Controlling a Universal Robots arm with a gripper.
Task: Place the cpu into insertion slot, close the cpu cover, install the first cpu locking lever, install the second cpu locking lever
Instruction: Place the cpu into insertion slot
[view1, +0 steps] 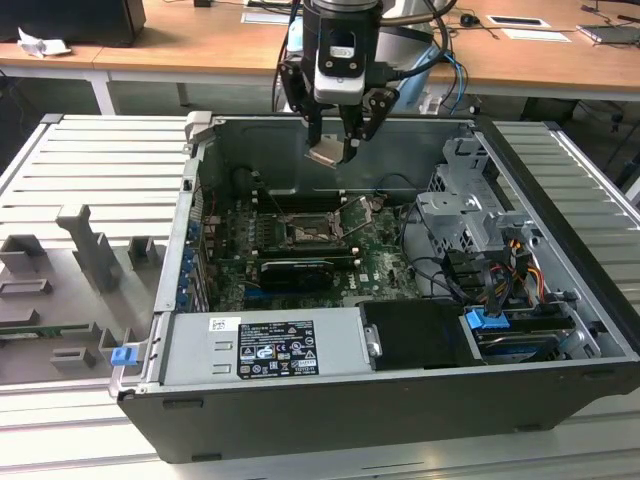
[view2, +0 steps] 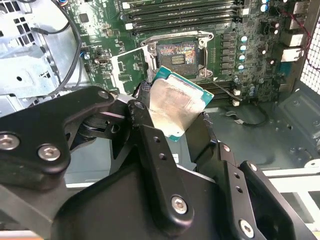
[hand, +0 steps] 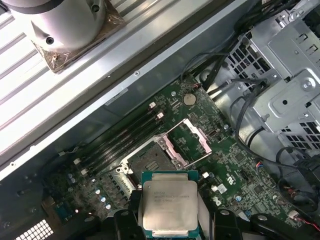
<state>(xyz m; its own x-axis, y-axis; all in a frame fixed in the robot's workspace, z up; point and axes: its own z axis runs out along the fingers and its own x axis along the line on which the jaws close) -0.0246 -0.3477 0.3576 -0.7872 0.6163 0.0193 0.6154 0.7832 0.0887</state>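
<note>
overhead, the end effector is clamped on the cpu, hovering well above the insertion slot.

The cpu, second wrist view: edges nearest the tool are hiding behind the fingers. The insertion slot, below the tool: pin field is showing too small to read.

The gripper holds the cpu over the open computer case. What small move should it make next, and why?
Probably a short, slow descent toward the insertion slot. The gripper is shut on the cpu, which hangs high above it in the exterior view, and the cpu cover stands open, leaving the slot bare.
</note>
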